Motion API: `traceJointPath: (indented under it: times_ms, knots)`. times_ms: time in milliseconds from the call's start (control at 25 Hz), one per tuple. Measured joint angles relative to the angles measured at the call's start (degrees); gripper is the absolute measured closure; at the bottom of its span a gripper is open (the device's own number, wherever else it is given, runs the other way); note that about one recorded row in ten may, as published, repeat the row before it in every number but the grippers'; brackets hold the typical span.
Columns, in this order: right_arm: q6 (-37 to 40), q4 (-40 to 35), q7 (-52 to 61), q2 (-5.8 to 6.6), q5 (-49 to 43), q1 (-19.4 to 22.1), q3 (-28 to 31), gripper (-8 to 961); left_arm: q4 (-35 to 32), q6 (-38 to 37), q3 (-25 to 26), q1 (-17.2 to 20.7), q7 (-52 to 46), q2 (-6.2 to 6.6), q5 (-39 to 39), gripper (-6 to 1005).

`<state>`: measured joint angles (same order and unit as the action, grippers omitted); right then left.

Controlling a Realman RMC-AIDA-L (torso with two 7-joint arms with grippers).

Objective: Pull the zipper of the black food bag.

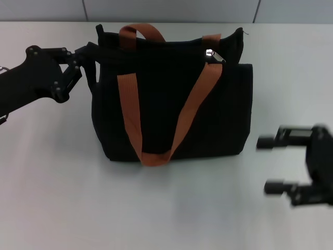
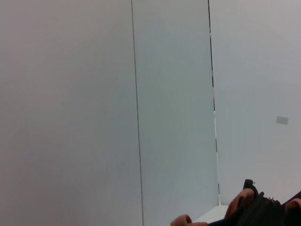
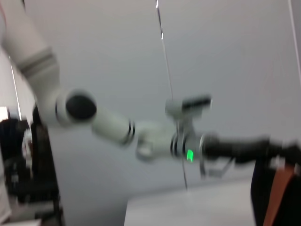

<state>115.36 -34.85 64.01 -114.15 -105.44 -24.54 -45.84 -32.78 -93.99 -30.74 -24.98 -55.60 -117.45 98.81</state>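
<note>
The black food bag (image 1: 171,104) stands upright in the middle of the table, with two orange-brown strap handles (image 1: 130,114). The silver zipper (image 1: 209,53) sits on the top edge near the bag's right end. My left gripper (image 1: 89,52) is at the bag's upper left corner and looks shut on the fabric there. My right gripper (image 1: 270,164) is open and empty, low over the table to the right of the bag, fingers pointing at it. The bag's top shows in the left wrist view (image 2: 258,212) and its edge in the right wrist view (image 3: 263,188).
The white table (image 1: 166,208) stretches in front of the bag and to both sides. A grey panelled wall (image 1: 171,10) runs behind it. The right wrist view shows my left arm (image 3: 155,136) reaching across to the bag.
</note>
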Motion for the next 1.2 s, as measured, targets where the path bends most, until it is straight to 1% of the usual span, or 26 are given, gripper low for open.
traceJointPath:
  times_ms: [120, 240, 360, 480, 680, 720, 760, 840, 880, 920, 960, 1000, 1040, 1080, 1120, 1160, 1200]
  knots:
    - [-2.17, 0.54, -4.74, -1.45, -4.45, 1.32, 0.1, 251, 0.05, -0.02, -0.04, 0.29, -0.47, 0.11, 0.06, 883]
    - [-3.35, 0.62, -6.04, -2.14, -5.11, 2.34, 0.12, 251, 0.08, -0.07, -0.04, 0.59, -0.87, 0.09, 0.07, 881]
    - [-3.51, 0.77, -6.1, -2.19, -5.1, 2.55, 0.14, 251, -0.2, -1.34, -0.03, 1.19, -1.05, 0.16, 0.12, 879]
    - [-3.56, 0.82, -5.85, -2.14, -4.99, 2.47, 0.14, 251, -0.38, -2.09, -0.02, 1.59, -2.38, 0.59, 0.15, 877]
    - [-3.73, 0.85, -5.72, -2.14, -4.88, 2.2, 0.4, 251, -0.46, -2.16, -0.02, 1.7, -3.82, 0.96, 0.83, 874]
    - [-3.78, 0.87, -5.72, -2.23, -4.88, 2.1, 0.96, 251, -0.89, -2.35, -0.02, 1.65, -4.65, 1.61, 1.89, 873]
    - [-3.78, 0.87, -5.72, -2.23, -4.88, 2.1, 0.96, 251, -0.89, -2.35, -0.02, 1.65, -4.65, 1.61, 1.89, 817]
    - [-3.83, 0.88, -5.72, -2.32, -4.93, 2.0, 1.47, 251, -1.83, -2.71, -0.03, 1.61, -6.18, 2.12, 2.23, 706]
    - [-3.89, 0.89, -5.72, -2.34, -4.96, 1.97, 1.58, 251, -2.85, -3.1, -0.03, 1.6, -7.76, 2.64, 2.33, 672]
    - [-4.03, 0.9, -5.73, -2.37, -4.96, 1.96, 1.62, 251, -4.37, -4.52, -0.02, 1.6, -10.61, 3.56, 2.34, 638]
    - [-4.37, 0.9, -5.74, -2.42, -4.94, 1.93, 1.63, 251, -4.37, -4.52, -0.02, 1.6, -10.61, 3.56, 2.34, 604]
    - [-5.06, 0.93, -5.78, -2.51, -4.86, 1.92, 1.63, 251, -5.5, -8.1, -0.02, 1.44, -14.25, 5.26, 2.3, 571]
    - [-5.06, 0.93, -5.78, -2.51, -4.86, 1.92, 1.63, 250, -5.5, -8.1, -0.02, 1.44, -14.25, 5.26, 2.3, 537]
    - [-5.43, 1.02, -5.92, -2.53, -4.83, 1.92, 1.63, 250, -5.54, -10.12, -0.03, 1.21, -15.21, 6.02, 2.26, 503]
    - [-6.23, 1.52, -6.17, -2.61, -4.81, 1.87, 1.64, 250, -5.38, -15.4, -0.03, 0.45, -16.65, 7.23, 2.19, 469]
    - [-6.23, 1.52, -6.17, -2.61, -4.81, 1.87, 1.64, 250, -5.38, -15.4, -0.03, 0.45, -16.65, 7.23, 2.19, 443]
    - [-6.62, 1.82, -6.21, -2.63, -4.82, 1.73, 1.64, 250, -5.27, -17.32, -0.19, 0.15, -16.88, 7.39, 2.29, 418]
